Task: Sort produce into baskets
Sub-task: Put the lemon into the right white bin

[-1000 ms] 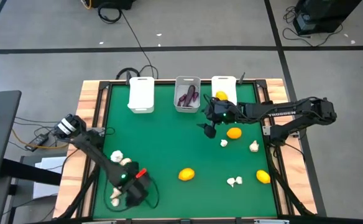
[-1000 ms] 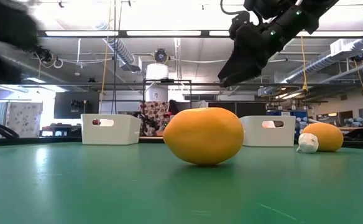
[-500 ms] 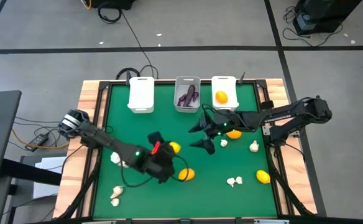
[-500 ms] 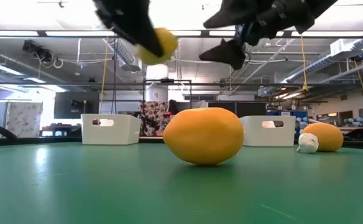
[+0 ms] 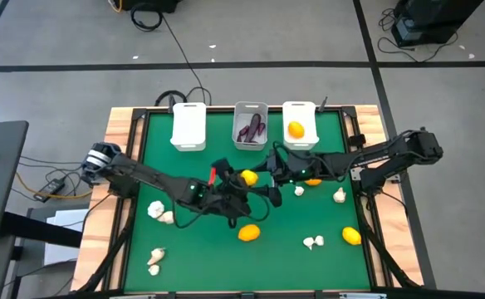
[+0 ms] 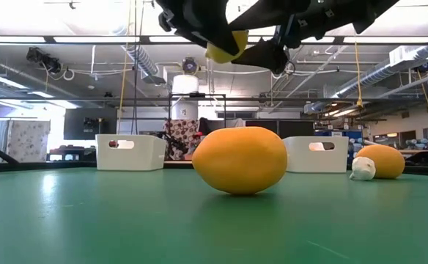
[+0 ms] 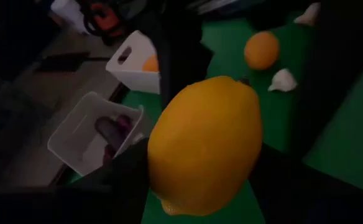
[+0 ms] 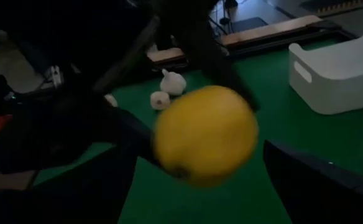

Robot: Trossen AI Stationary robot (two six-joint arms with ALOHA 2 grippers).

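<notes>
The left gripper (image 5: 241,184) is clamped on a yellow lemon (image 5: 248,177) above the table; the right gripper (image 5: 271,184) waits beside it, jaws wide apart.

Yellow citrus (image 5: 248,177) aloft mid-table

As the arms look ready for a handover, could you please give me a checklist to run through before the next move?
1. Left gripper holds the citrus off the table: ok.
2. Right gripper open, facing the citrus: ok.
3. Citrus fully between the right jaws: cannot tell.
4. Arms apart from each other: cannot tell; they overlap in the high view.
5. Right bin has room beside its one fruit: ok.
</notes>
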